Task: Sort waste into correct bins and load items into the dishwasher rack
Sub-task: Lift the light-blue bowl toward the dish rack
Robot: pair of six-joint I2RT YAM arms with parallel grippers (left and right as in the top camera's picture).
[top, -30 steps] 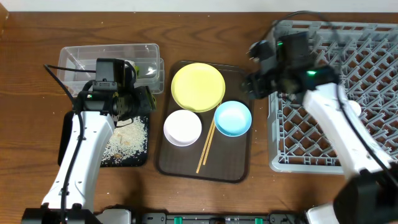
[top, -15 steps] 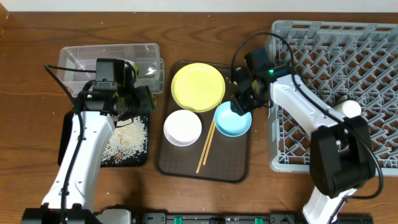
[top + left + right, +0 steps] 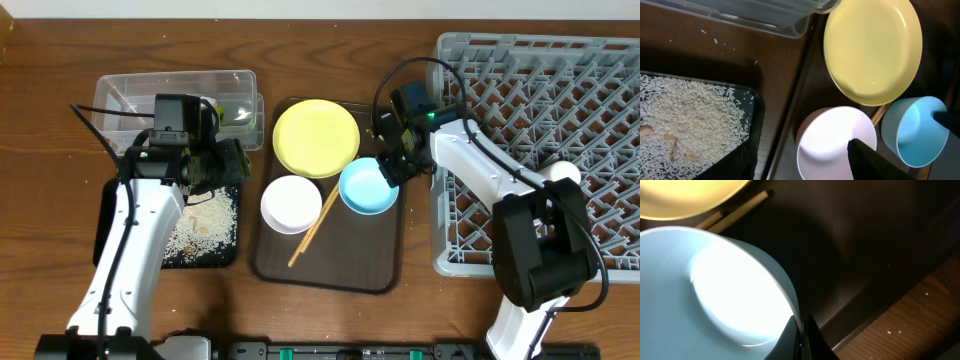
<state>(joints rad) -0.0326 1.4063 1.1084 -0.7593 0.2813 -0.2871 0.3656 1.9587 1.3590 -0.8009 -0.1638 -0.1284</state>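
Right gripper [image 3: 392, 166], jaws clamped on the rim of the round light blue bowl [image 3: 368, 189], at the right side of the dark brown rectangular serving tray [image 3: 375, 262]. On that serving tray also lie the round yellow plate [image 3: 316, 138] at its back, the white bowl [image 3: 292, 203] at its left, and the thin wooden chopsticks [image 3: 313, 228], slanting between the two bowls. Left gripper [image 3: 228, 163], jaws apart and empty, hovers just left of the serving tray, above the shallow black rectangular tray [image 3: 237, 232] holding loose white rice grains [image 3: 200, 225].

White-shelled left arm [image 3: 125, 250] and right arm [image 3: 490, 180] carry black joints, thin black cables and green lights.
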